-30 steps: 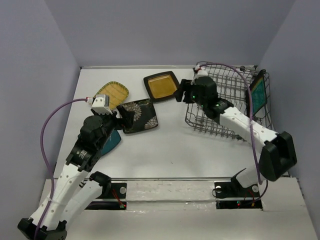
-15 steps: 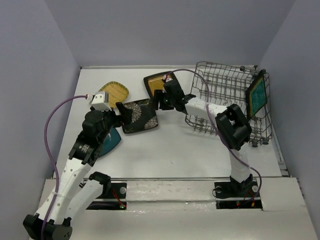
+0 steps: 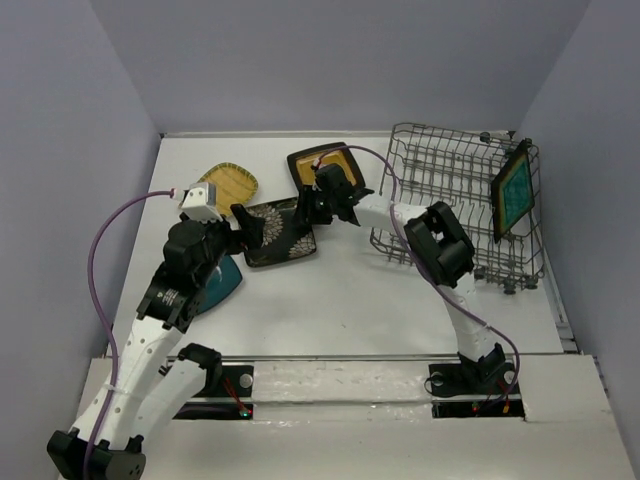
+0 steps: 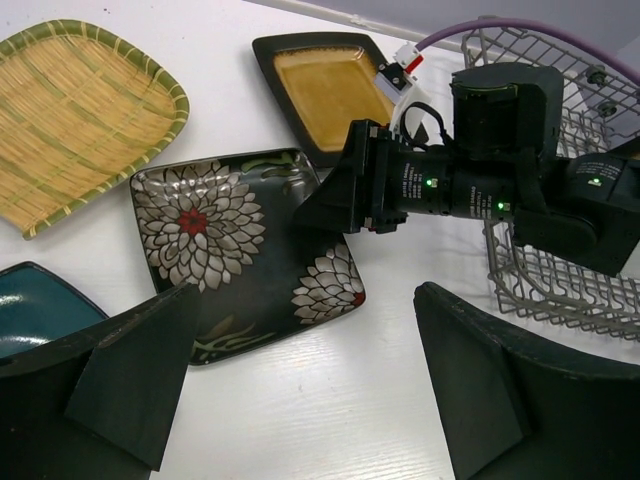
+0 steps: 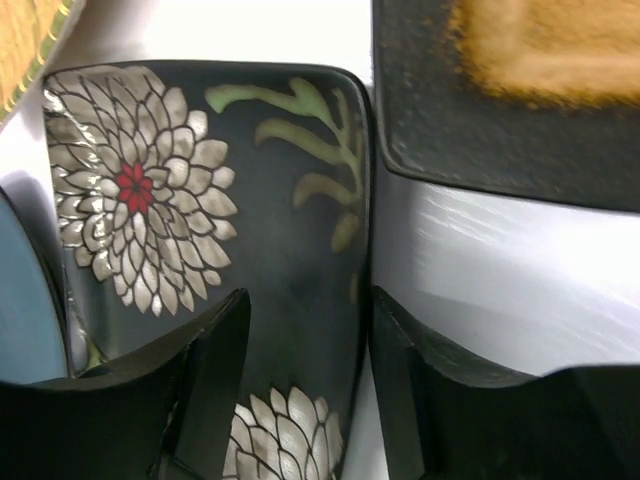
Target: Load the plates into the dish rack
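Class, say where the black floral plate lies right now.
Top view: the black floral plate lies flat, left of centre, just nearer than the amber plate, with the right gripper closing on its right edge.

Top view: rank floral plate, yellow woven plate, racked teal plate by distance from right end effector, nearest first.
1. Floral plate, at the right end effector, which straddles its edge.
2. Yellow woven plate, further left.
3. Racked teal plate, far right.
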Controlling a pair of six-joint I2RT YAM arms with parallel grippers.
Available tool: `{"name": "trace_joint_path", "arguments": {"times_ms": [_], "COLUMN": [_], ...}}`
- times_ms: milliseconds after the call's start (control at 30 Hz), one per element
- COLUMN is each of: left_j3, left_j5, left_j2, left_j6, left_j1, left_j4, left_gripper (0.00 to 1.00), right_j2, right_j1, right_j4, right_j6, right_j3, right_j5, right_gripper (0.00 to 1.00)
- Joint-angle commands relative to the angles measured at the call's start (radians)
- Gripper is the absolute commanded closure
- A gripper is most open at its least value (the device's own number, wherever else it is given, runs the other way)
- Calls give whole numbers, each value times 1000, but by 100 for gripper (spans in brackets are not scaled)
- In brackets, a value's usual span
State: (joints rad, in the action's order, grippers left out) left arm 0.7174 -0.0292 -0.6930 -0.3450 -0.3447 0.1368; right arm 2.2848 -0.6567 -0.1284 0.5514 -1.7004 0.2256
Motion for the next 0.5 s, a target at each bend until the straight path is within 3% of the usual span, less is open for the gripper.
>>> {"name": "trace_joint_path", "arguments": {"times_ms": [0,200,333,467], "left_j3": [11,10,10,10], "left_j5": [3,5,3,3], "left_j2": [20,23,24,29], "left_j6": [1,0,0,0], "left_j1": [6,6,6,7], "left_j4": [-52,-54,-52,-54], "left_gripper": [1,1,1,1], "right_j2": [57,79,59,2], "right_j1": [-4,-4,-4,-4], "right_j4": [12,53,75,87], "right_j6": [44,62,70,65], "right_j3": [-38,-1,44,120], "right_j5": [64,95,87,51], "right_gripper": [51,68,86,93]}}
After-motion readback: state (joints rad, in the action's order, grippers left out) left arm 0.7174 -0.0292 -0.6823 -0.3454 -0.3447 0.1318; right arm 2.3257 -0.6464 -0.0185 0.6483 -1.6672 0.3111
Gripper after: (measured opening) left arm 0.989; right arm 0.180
